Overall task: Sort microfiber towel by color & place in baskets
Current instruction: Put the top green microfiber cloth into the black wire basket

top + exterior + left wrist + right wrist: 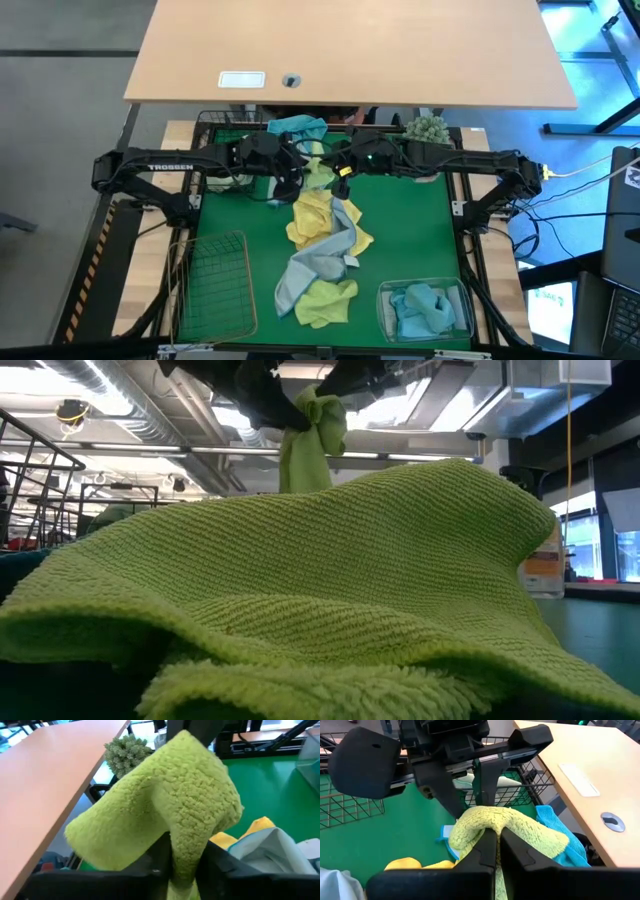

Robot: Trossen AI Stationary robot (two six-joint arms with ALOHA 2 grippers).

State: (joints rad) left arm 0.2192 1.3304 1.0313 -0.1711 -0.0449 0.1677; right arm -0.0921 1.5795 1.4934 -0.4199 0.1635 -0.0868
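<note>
Both grippers meet above the far middle of the green worktop [400,230]. A lime-green towel [180,820] is pinched between the jaws of the right gripper [494,851], which are pressed together on it. The jaws of the left gripper [181,865] are seen narrowed around the same towel.

Remaining towels [325,245] lie heaped mid-worktop. Black basket [225,125] far left, copper basket [215,285] near left, clear tub [385,300] near right, holding teal cloth.

Risk, as judged: with both arms gripping one towel, it could be stretched or pulled free, or dropped back onto the heap.

Towel pile [325,250] between wire basket [215,285] and plastic tub [384,310].
</note>
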